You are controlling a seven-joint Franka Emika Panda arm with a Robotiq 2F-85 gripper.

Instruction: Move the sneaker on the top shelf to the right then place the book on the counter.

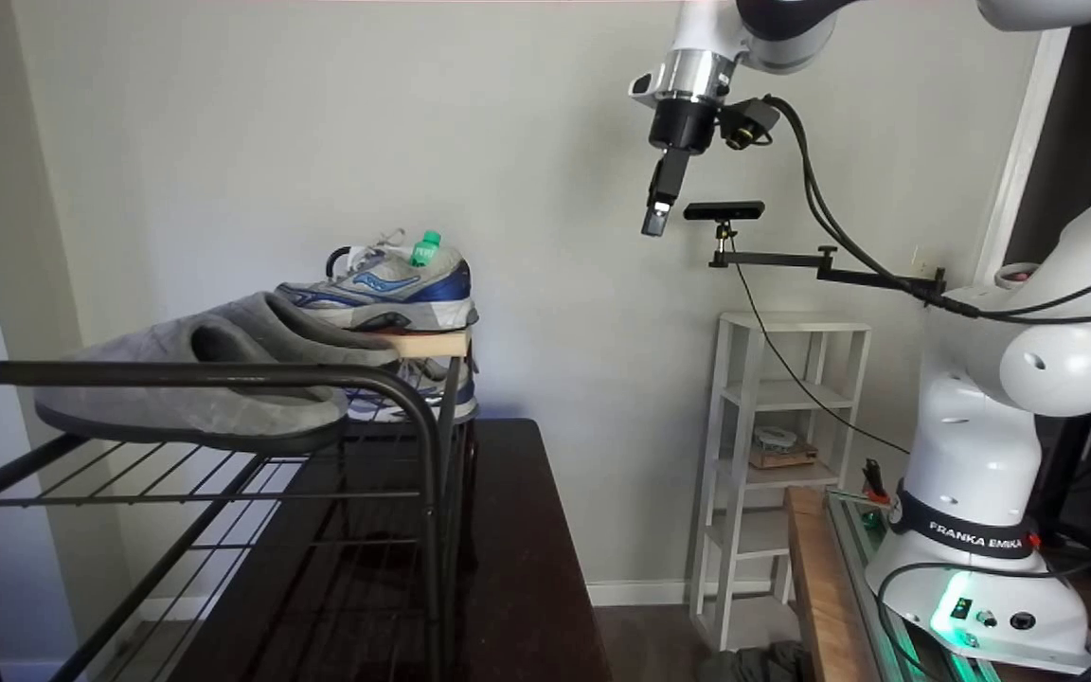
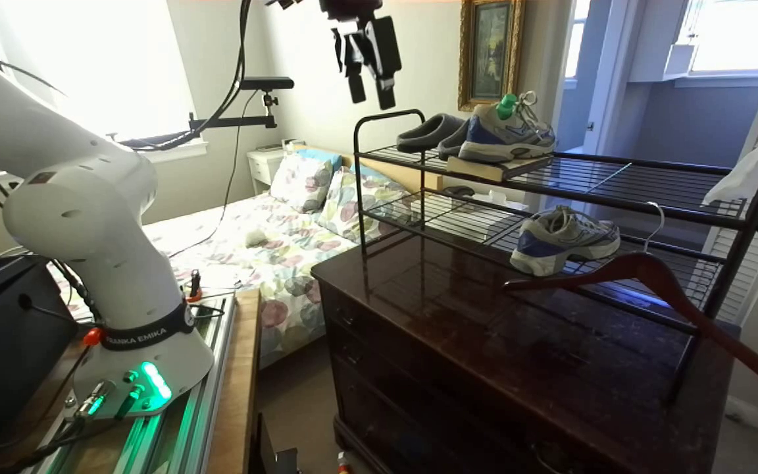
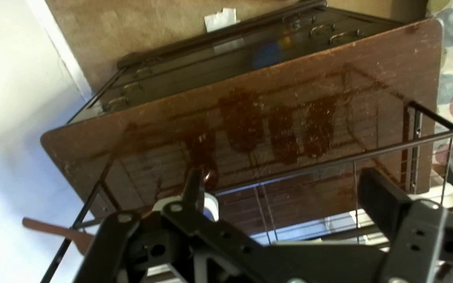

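"On the top shelf of the wire shoe rack [image 2: 655, 181], the running sneaker [image 2: 501, 138] sits upright on the book [image 2: 478, 168]. And the gripper [image 3: 282, 184]?"

"Higher up, well apart from the shoe, fingers spread wide with nothing between them. I judge this the approach, with neither part of the task done."

"How would you take the shoe?"

"Squarely at the heel, fingers across its sides, missing the green-capped bottle [image 2: 506, 105] that pokes from its mouth. Then straight up, so the sole doesn't drag the book, and over to the right, set down level on the wires. I'd avoid the grey slippers [image 1: 190, 407] just beside it; whether they touch, I can't tell. After that, pinch the book by its near edge and lower it flat; I take the dresser [image 2: 431, 296] top to be the counter."

"Is the bottle loose in there?"

"The shoe hides how deep it sits. I'd assume loose: a tilt could tip it out."

"Anything else holding things?"

"In an exterior view, the white shelf unit [image 1: 796, 320] carries a shallow box [image 1: 782, 457] with a round pale thing [image 1: 775, 438] in or on it; I can't say which. The dresser's drawers [image 2: 379, 342] look closed, contents hidden."
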